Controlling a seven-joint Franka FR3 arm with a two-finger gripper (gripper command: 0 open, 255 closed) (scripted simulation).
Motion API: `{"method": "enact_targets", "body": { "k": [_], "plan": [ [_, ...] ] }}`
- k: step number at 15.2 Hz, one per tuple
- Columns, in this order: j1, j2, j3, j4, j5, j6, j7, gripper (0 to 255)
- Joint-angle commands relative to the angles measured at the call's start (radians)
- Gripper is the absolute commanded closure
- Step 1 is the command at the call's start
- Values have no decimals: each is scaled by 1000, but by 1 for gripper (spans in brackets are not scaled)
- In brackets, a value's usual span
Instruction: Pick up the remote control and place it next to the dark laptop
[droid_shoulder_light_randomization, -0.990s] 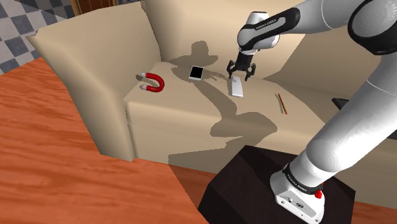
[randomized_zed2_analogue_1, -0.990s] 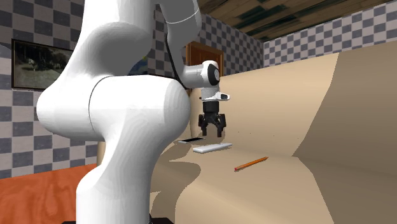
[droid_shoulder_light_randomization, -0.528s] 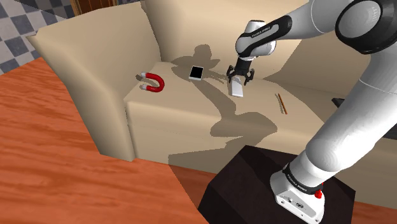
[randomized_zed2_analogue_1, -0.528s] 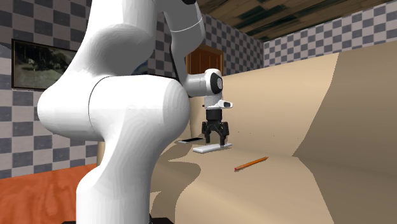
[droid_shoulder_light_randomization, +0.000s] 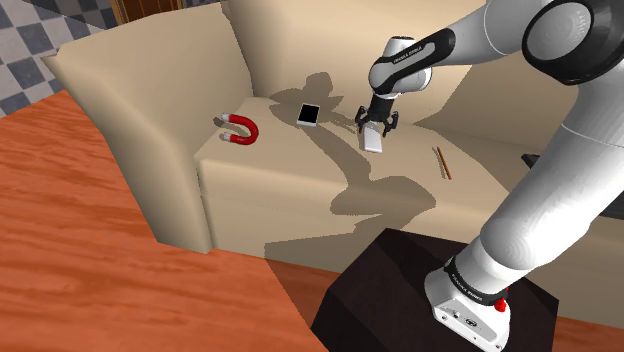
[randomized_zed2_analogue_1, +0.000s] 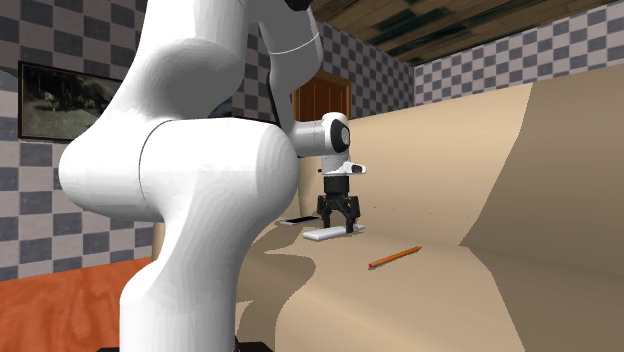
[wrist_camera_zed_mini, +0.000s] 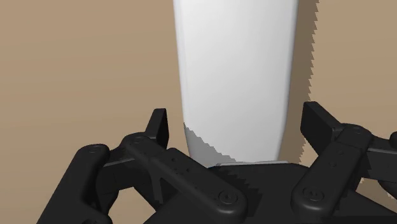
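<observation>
The remote control is a plain white slab lying flat on the tan sofa seat. My gripper points straight down over its far end, low on the seat, and is open. In the wrist view the remote runs out between the two black fingertips, with a gap on each side, so it is not held. The second exterior view has the gripper straddling the remote. A dark flat edge, the laptop, peeks out behind my arm at the shoulder view's right.
On the seat lie a red horseshoe magnet, a white phone with a dark screen and an orange pencil. The sofa's armrest and backrest rise around the seat. My dark stand sits on the wooden floor in front.
The gripper has come down from above the remote to seat level, and its open fingers now stand on either side of the remote's end. The remote has not moved.
</observation>
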Motion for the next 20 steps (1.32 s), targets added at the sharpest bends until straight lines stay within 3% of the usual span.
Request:
{"method": "enact_targets", "body": {
  "k": [1,2,11,20],
  "plan": [
    [0,0,0,0,0,0,0,0],
    [0,0,0,0,0,0,0,255],
    [0,0,0,0,0,0,0,255],
    [3,-66,-2,47,-11,-112,5,255]
  ]
}}
